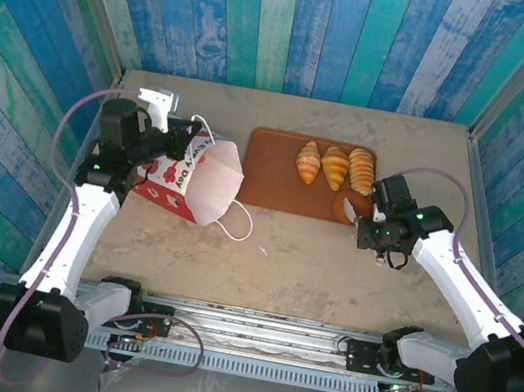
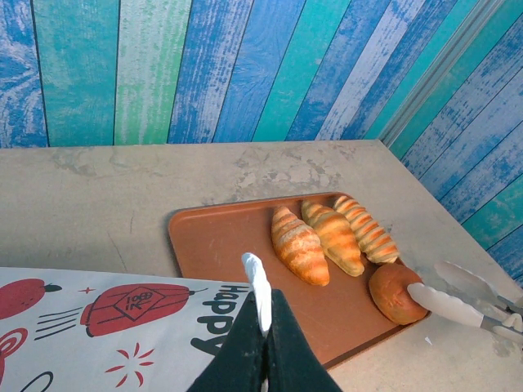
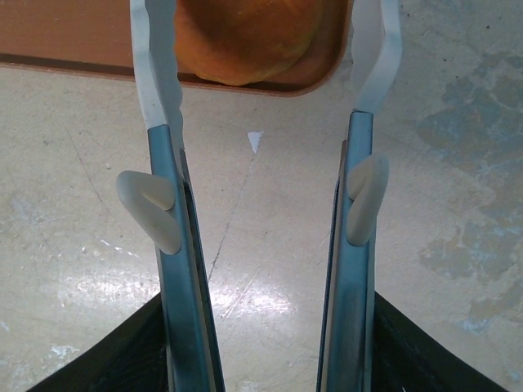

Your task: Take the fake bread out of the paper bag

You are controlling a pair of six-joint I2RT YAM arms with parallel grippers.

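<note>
The paper bag (image 1: pixel 206 181) lies on its side left of the tray, its mouth toward the tray; its inside is hidden. My left gripper (image 1: pixel 195 133) is shut on the bag's white cord handle (image 2: pixel 258 286) at the top edge. On the brown tray (image 1: pixel 271 172) lie pieces of fake bread: two croissants (image 1: pixel 309 162), a ridged loaf (image 1: pixel 360 170) and a round bun (image 1: pixel 345 209). My right gripper (image 1: pixel 353 212) carries long white-tipped tongs that stand open on either side of the bun (image 3: pixel 245 41). One tong tip (image 2: pixel 433 300) touches the bun (image 2: pixel 394 292).
The bag's second cord handle (image 1: pixel 236 227) trails loose on the table in front of the bag. Blue plank walls close in the table at the back and both sides. Bare table lies between the tray's near edge and the arm bases.
</note>
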